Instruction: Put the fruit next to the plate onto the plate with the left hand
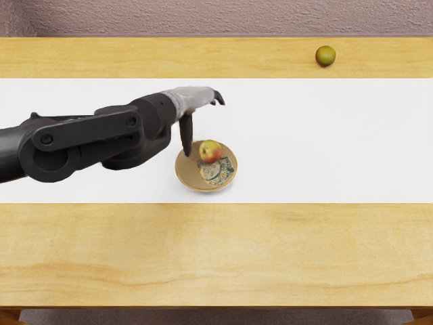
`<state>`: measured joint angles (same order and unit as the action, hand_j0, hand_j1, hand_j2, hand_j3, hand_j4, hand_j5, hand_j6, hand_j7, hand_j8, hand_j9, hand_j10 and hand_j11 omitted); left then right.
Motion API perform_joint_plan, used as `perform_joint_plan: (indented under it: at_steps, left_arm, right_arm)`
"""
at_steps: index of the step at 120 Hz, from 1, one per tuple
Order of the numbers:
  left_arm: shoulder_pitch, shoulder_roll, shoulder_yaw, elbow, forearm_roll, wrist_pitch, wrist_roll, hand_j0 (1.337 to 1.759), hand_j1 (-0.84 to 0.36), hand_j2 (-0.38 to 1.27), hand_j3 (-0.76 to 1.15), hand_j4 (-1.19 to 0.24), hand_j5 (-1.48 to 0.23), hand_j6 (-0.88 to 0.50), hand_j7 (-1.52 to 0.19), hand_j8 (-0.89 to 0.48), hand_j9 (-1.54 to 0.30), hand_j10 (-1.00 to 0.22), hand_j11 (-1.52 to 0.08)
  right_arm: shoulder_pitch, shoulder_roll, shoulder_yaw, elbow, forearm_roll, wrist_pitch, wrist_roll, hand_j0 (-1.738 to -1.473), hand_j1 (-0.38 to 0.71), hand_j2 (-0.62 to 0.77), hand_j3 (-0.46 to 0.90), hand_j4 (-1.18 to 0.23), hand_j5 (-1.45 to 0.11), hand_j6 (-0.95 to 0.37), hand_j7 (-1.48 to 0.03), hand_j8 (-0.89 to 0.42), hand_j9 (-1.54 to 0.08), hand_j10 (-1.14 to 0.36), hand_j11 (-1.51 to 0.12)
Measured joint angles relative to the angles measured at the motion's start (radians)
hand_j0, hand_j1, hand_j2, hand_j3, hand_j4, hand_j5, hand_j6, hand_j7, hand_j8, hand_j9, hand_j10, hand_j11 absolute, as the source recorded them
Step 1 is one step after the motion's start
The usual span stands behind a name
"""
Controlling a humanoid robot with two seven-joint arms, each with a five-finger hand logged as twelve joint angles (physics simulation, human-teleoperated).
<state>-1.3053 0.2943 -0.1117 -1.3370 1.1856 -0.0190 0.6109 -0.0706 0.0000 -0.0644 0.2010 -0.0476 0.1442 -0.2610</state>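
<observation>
Presently we are listing: apple (210, 150) sitting on plate (181, 170); left robot hand (193, 104) hovering by its left rim, spread open, holding nothing. Placement seemingly done; lifting clear remaining.

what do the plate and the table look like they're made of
The plate looks like glazed ceramic, going by its smooth tan-gold rim and the printed pattern in the middle, though the render leaves that open. The table looks like light varnished wood with visible grain streaks. The white strip across it is matte, perhaps cloth or paper.
</observation>
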Motion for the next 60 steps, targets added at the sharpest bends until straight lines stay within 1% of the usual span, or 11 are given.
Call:
perform_joint_plan:
  at_steps: [5, 9, 22, 26, 31, 39, 43, 48, 60]
  left_arm:
    - [0.002, 0.081, -0.044, -0.037, -0.062, -0.015, 0.000, 1.657, 0.18, 0.11, 0.00, -0.19, -0.26, -0.19, -0.26, -0.12, -0.25, -0.15, -0.25]
    - [0.003, 0.123, -0.087, -0.062, -0.130, -0.043, 0.000, 1.657, 0.20, 0.09, 0.00, -0.17, -0.22, -0.16, -0.22, -0.11, -0.22, -0.13, -0.22]
    - [0.012, 0.320, -0.224, -0.105, -0.459, -0.233, 0.000, 1.658, 0.25, 0.06, 0.00, -0.11, -0.14, -0.11, -0.14, -0.07, -0.14, -0.09, -0.14]
    - [0.036, 0.379, -0.256, -0.111, -0.563, -0.312, 0.000, 1.658, 0.26, 0.05, 0.00, -0.09, -0.13, -0.09, -0.13, -0.06, -0.13, -0.08, -0.12]
    - [0.088, 0.448, -0.294, -0.117, -0.694, -0.404, 0.000, 1.658, 0.27, 0.04, 0.00, -0.08, -0.11, -0.08, -0.11, -0.06, -0.11, -0.07, -0.11]
    - [0.156, 0.564, -0.344, -0.122, -0.887, -0.493, 0.000, 1.658, 0.29, 0.03, 0.00, -0.07, -0.09, -0.06, -0.09, -0.05, -0.09, -0.06, -0.08]
    - [0.168, 0.595, -0.362, -0.124, -0.960, -0.520, 0.000, 1.658, 0.29, 0.03, 0.00, -0.06, -0.08, -0.06, -0.08, -0.04, -0.08, -0.05, -0.08]
    - [0.172, 0.601, -0.377, -0.125, -1.029, -0.544, 0.000, 1.658, 0.30, 0.02, 0.00, -0.05, -0.07, -0.05, -0.07, -0.04, -0.07, -0.05, -0.07]
    - [0.178, 0.603, -0.396, -0.126, -1.119, -0.574, 0.000, 1.658, 0.31, 0.02, 0.00, -0.04, -0.05, -0.04, -0.05, -0.03, -0.05, -0.04, -0.05]
  right_arm:
    - [0.000, 0.000, 0.000, 0.000, 0.000, 0.000, 0.000, -1.658, -0.35, 0.00, 0.00, 0.00, 0.00, 0.00, 0.00, 0.00, 0.00, 0.00, 0.00]
    - [0.000, 0.000, 0.000, 0.000, 0.000, 0.000, 0.000, -1.658, -0.35, 0.00, 0.00, 0.00, 0.00, 0.00, 0.00, 0.00, 0.00, 0.00, 0.00]
    - [0.000, 0.000, 0.000, 0.000, 0.000, 0.000, 0.000, -1.658, -0.35, 0.00, 0.00, 0.00, 0.00, 0.00, 0.00, 0.00, 0.00, 0.00, 0.00]
    - [0.000, 0.000, 0.000, 0.000, 0.000, 0.000, 0.000, -1.658, -0.35, 0.00, 0.00, 0.00, 0.00, 0.00, 0.00, 0.00, 0.00, 0.00, 0.00]
    - [0.000, 0.000, 0.000, 0.000, 0.000, 0.000, 0.000, -1.658, -0.35, 0.00, 0.00, 0.00, 0.00, 0.00, 0.00, 0.00, 0.00, 0.00, 0.00]
    - [0.000, 0.000, 0.000, 0.000, 0.000, 0.000, 0.000, -1.658, -0.35, 0.00, 0.00, 0.00, 0.00, 0.00, 0.00, 0.00, 0.00, 0.00, 0.00]
    - [0.000, 0.000, 0.000, 0.000, 0.000, 0.000, 0.000, -1.658, -0.35, 0.00, 0.00, 0.00, 0.00, 0.00, 0.00, 0.00, 0.00, 0.00, 0.00]
    - [0.000, 0.000, 0.000, 0.000, 0.000, 0.000, 0.000, -1.658, -0.35, 0.00, 0.00, 0.00, 0.00, 0.00, 0.00, 0.00, 0.00, 0.00, 0.00]
    - [0.000, 0.000, 0.000, 0.000, 0.000, 0.000, 0.000, -1.658, -0.35, 0.00, 0.00, 0.00, 0.00, 0.00, 0.00, 0.00, 0.00, 0.00, 0.00]
